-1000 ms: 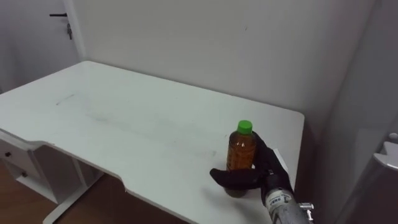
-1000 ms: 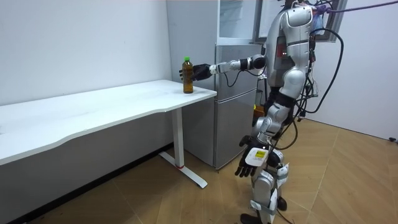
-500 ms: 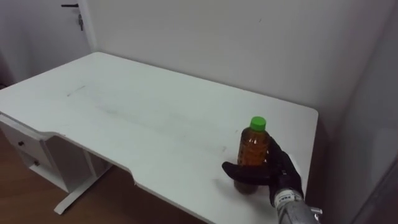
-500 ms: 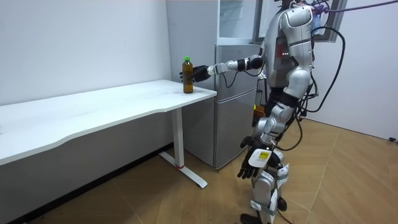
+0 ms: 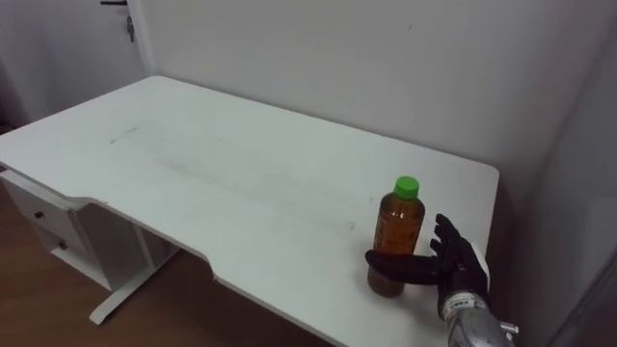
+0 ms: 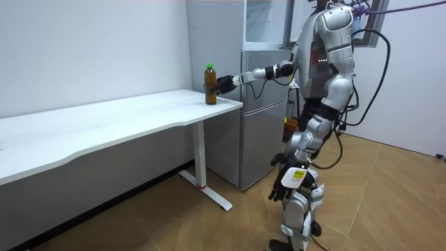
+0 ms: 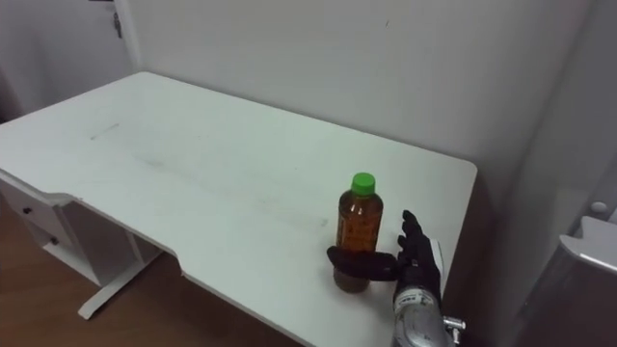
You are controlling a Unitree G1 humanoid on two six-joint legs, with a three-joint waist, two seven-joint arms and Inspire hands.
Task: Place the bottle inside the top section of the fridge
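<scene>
Upright amber bottle (image 5: 398, 233), green cap (image 5: 407, 186), right hand (image 5: 461, 274) perhaps touching its base.

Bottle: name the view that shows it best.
Left eye view: the bottle stands close, cap to base, the right hand beside it. The right eye view shows much the same; the room view shows it small, on the table.

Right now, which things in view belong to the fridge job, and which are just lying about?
Job:
green-capped bottle
right hand, open, thumb across the bottle's base
fridge

Just there:
white table
drawer unit
left hand, hanging idle
</scene>
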